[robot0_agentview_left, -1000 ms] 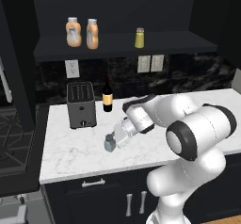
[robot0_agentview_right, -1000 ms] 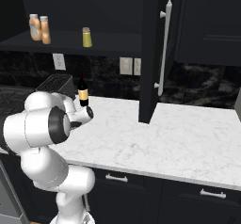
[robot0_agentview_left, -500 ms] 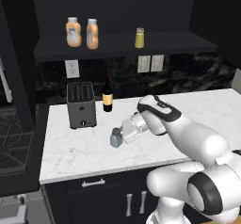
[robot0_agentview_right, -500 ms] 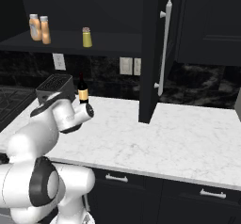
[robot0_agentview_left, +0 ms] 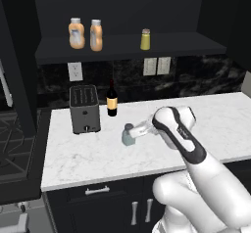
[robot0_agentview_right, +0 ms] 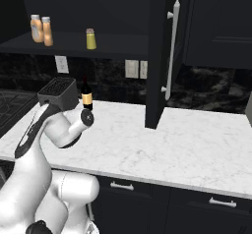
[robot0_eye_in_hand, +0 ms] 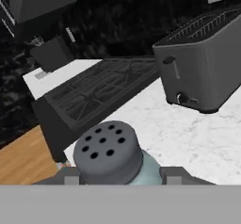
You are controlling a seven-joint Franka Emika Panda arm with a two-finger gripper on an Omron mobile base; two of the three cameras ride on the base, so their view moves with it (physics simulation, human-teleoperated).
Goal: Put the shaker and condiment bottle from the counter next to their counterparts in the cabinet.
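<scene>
My gripper [robot0_agentview_left: 134, 134] is shut on the small pale blue-grey shaker [robot0_agentview_left: 128, 135], holding it roughly upright just above the white marble counter [robot0_agentview_left: 98, 164], in front of the wine bottle. In the hand view its grey perforated cap [robot0_eye_in_hand: 108, 151] sits between my fingertips [robot0_eye_in_hand: 70, 178]. Up on the dark cabinet shelf [robot0_agentview_left: 122, 49], two near-identical orange condiment bottles [robot0_agentview_left: 75, 33] [robot0_agentview_left: 96, 34] stand side by side at the left. The yellow-green shaker [robot0_agentview_left: 145, 39] stands to their right, also seen from the right base as the yellow-green shaker [robot0_agentview_right: 91, 39].
A grey toaster [robot0_agentview_left: 84, 108] stands at the counter's back left, with a dark wine bottle [robot0_agentview_left: 112, 100] beside it. A stove [robot0_eye_in_hand: 103, 86] lies left of the counter. An open dark cabinet door [robot0_agentview_right: 160, 56] with a silver handle hangs over the counter's middle.
The arm has swung and stretched out, and the gripper has carried the shaker to the right and a little upward, turning it from tilted to nearly upright.
</scene>
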